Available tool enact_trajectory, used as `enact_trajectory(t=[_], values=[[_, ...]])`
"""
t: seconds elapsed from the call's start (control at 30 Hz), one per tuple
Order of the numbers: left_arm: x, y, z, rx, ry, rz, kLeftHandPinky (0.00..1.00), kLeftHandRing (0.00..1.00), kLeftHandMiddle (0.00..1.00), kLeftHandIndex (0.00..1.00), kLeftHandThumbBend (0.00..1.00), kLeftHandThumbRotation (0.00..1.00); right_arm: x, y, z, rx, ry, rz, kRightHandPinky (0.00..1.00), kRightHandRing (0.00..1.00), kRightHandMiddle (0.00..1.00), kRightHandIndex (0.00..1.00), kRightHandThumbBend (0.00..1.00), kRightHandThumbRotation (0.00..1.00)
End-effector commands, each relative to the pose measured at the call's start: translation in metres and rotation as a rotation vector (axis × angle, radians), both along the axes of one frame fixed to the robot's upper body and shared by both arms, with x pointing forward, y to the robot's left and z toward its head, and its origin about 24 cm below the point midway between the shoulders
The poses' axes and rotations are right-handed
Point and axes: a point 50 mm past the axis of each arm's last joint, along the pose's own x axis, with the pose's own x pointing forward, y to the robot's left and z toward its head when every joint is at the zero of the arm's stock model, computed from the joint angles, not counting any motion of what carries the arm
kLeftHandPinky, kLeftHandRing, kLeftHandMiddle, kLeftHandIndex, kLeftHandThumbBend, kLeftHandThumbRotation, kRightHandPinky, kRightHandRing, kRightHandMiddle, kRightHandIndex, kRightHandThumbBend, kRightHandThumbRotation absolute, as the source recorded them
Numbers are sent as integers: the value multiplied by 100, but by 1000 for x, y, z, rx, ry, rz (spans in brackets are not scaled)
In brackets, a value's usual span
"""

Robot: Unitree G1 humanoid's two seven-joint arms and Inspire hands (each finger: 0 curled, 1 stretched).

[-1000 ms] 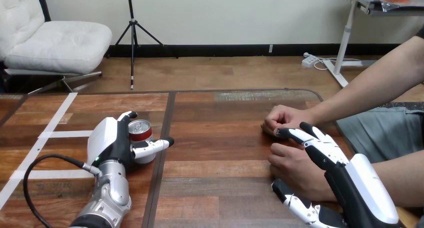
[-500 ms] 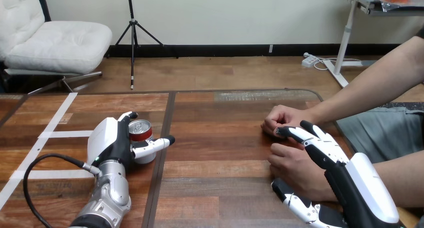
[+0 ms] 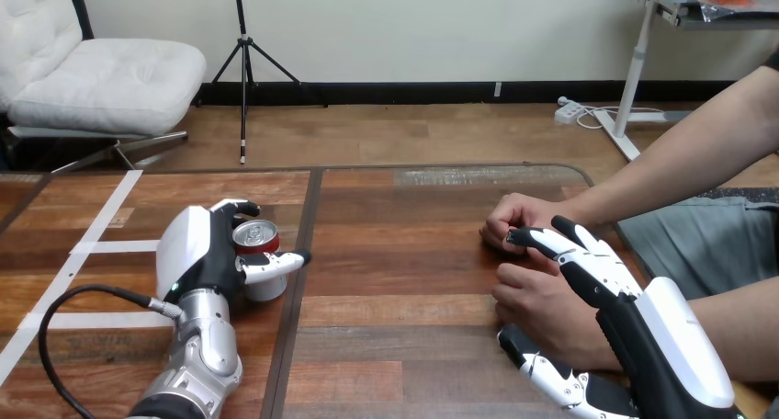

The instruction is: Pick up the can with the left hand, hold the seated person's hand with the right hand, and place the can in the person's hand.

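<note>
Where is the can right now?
Head view: the can is upright at the left of the table, with the left hand curled round it.

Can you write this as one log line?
left hand: curled round can | can: upright | right hand: open, over person's nearer hand

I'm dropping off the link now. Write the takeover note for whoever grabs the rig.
Left hand: fingers and thumb curled round the can, at the left of the table; no clear lift yet.
Right hand: fingers straight over the person's nearer hand, thumb at its near side; no closed hold visible.
Done: can grasped.
Left: hold the person's hand, carry the can over, place it in that hand.
</note>
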Motion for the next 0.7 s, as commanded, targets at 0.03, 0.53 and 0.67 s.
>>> enact_trajectory(t=[0.03, 0.53, 0.67], values=[[14, -9, 21, -30, -120, 1, 51, 53, 56, 61, 71, 1, 3, 1, 14, -4, -75, 3, 100, 98, 89, 86, 47, 56], [14, -11, 21, -40, -134, 2, 47, 46, 49, 55, 65, 0, 3, 0, 14, 5, -80, -1, 100, 98, 89, 86, 47, 56], [14, -11, 21, -40, -129, 3, 46, 46, 49, 54, 65, 0, 3, 0, 14, 3, -81, -3, 100, 98, 89, 86, 47, 56]])
